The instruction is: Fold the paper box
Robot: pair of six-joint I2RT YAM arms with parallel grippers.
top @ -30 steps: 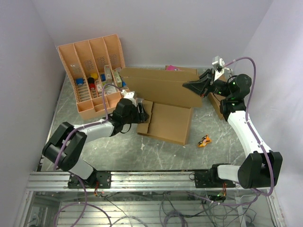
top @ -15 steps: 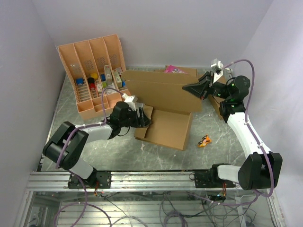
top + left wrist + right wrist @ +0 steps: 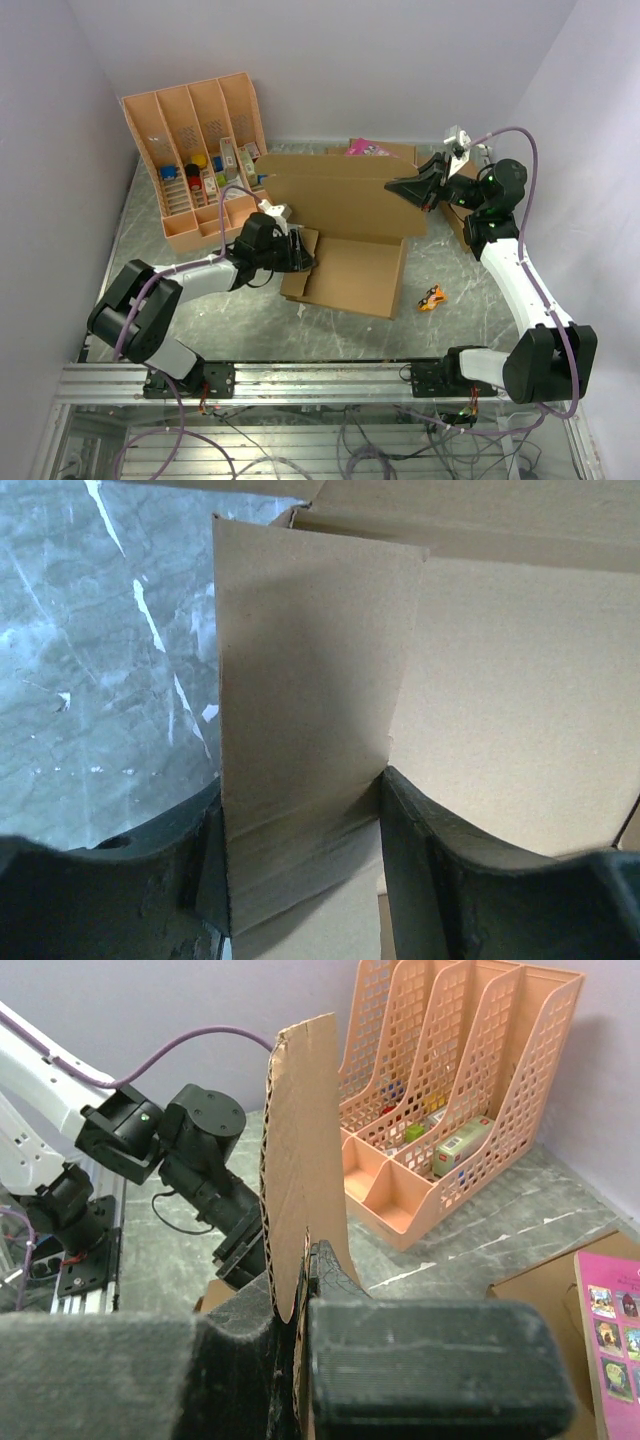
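Observation:
The paper box [image 3: 345, 265] lies mid-table, its long back wall [image 3: 340, 195] standing up. My left gripper [image 3: 298, 250] is at the box's left end. In the left wrist view a narrow side flap [image 3: 310, 680] stands upright between the jaws of the left gripper [image 3: 300, 825], and both fingers press on its edges. My right gripper [image 3: 405, 187] is at the back wall's right end. In the right wrist view the right gripper [image 3: 305, 1260] is shut on a thin upright cardboard edge [image 3: 300, 1130].
An orange-tan compartment tray [image 3: 200, 150] with small items stands at the back left, also in the right wrist view [image 3: 450, 1110]. A pink booklet [image 3: 367, 147] lies behind the box. A small orange toy [image 3: 432, 298] sits on the table near the box's right front corner.
The box's flat panel has slid a little toward the near left with the left gripper, whose jaws have narrowed on the side flap. The right gripper has kept its pinch, barely shifting.

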